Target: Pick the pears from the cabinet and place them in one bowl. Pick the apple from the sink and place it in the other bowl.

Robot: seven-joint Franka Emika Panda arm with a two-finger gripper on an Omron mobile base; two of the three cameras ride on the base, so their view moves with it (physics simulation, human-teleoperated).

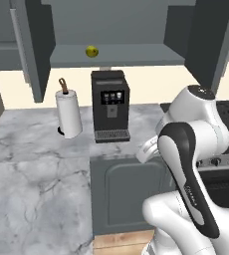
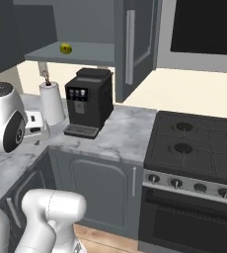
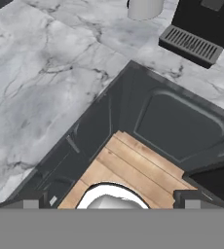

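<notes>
Pear (image 1: 91, 51): yellow-green, you see it on the open cabinet (image 1: 111, 56) shelf, above the coffee machine (image 1: 109, 105), doors swung wide for access.
Gripper (image 3: 111, 198): fingers apart, empty, aimed down at the floor, well below the shelf; you judge it parked.
Hidden: second pear, apple, sink, both bowls.
Hard to read: shelf's back corners.

Yellow-green pear (image 1: 91, 51) on cabinet shelf (image 1: 131, 55); paper towel roll (image 1: 68, 113), coffee machine (image 1: 110, 106) on marble counter (image 1: 32, 164).
</notes>
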